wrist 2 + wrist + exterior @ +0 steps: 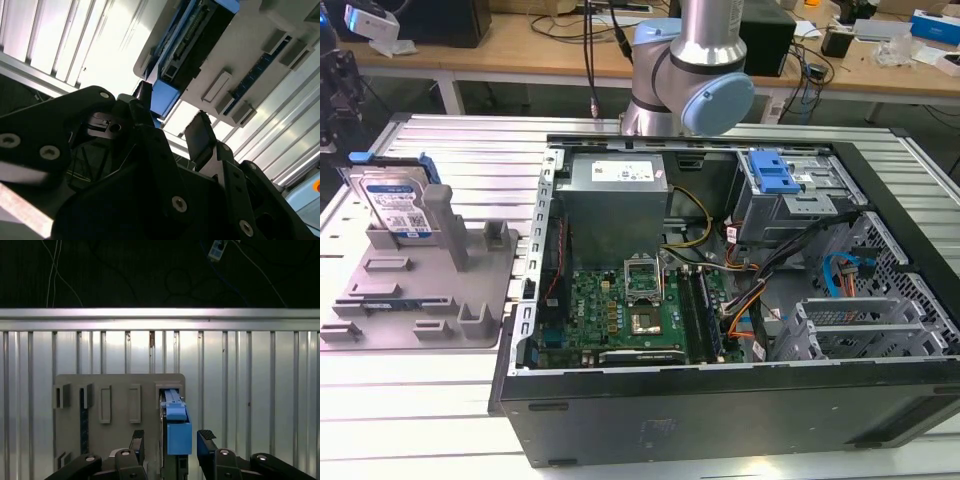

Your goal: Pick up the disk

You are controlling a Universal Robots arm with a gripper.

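The disk (395, 205) stands on edge in a slot of the grey tray (430, 300) at the exterior view's left, its white-and-blue label facing out and a blue rail on top. In the first wrist view I look down at the disk (175, 432) edge-on, with its blue rail in line with the gap of my gripper (171, 440). The two black fingers (206, 439) are open with nothing between them, still above the disk. The second wrist view shows the gripper (172, 120) open, with the disk (195, 40) and tray (250, 50) beyond it.
An open computer case (720, 300) lies on the ribbed metal table (470, 150), to the tray's right in the exterior view. It holds a motherboard, cables and a blue drive-bay latch (772, 172). The arm's column (685, 70) rises behind the case. Cluttered wooden benches stand at the back.
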